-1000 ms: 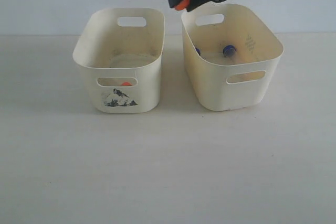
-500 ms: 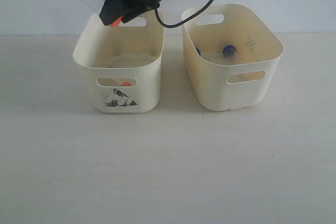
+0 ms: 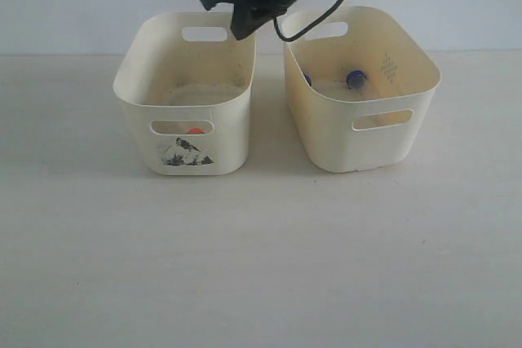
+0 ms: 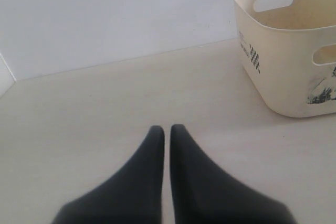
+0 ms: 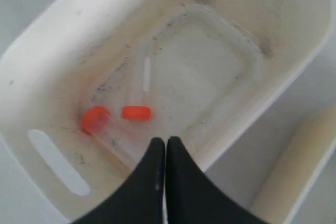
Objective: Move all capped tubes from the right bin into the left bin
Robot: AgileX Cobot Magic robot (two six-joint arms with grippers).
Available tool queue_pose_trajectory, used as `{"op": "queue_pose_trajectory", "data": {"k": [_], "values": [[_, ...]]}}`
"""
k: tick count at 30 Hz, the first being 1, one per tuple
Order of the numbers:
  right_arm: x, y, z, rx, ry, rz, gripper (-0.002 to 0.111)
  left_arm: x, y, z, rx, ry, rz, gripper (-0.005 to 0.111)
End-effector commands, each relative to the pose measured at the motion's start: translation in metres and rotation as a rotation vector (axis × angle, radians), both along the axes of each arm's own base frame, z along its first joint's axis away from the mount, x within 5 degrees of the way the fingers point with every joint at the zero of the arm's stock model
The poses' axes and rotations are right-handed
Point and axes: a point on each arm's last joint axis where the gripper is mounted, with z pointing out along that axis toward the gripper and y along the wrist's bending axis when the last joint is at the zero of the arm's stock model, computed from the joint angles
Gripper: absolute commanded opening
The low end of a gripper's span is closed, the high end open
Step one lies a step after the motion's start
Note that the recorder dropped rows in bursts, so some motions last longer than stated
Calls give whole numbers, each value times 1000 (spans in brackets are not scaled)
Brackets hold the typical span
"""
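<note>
1. Everything here sits on one table (image 3: pixel 261 266). The top is pale off-white with a faint grain running across it, and it looks pretty matte.
2. Standing straight on it, toward the back, is the left bin (image 3: pixel 228 132). It's a pale cream, rounded tub with oval handle slots and a little black-and-white mountain-ish picture under the front slot.
3. Just beside it is the right bin (image 3: pixel 326 132). Same rounded shape, but yellower with a plain front, and it's turned a bit at an angle.
4. The two aren't touching; there's a narrow strip of tabletop between them.
5. Both are upright and throw soft shadows on the top around their bases.
</note>
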Motion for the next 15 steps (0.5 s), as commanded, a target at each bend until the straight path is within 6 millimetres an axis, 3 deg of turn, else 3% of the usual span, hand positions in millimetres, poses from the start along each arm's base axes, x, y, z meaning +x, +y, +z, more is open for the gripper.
{"op": "queue_pose_trajectory", "data": {"k": [1,7,15], "values": [[6,-44,12,-62,48,-192,0,0,0,2,-17,-12,-1,4],[18,-93,16,-58,71,-420,0,0,0,2,-17,-12,-1,4],[35,-100,2,-16,26,-508,0,0,0,2,-17,-12,-1,4]]}}
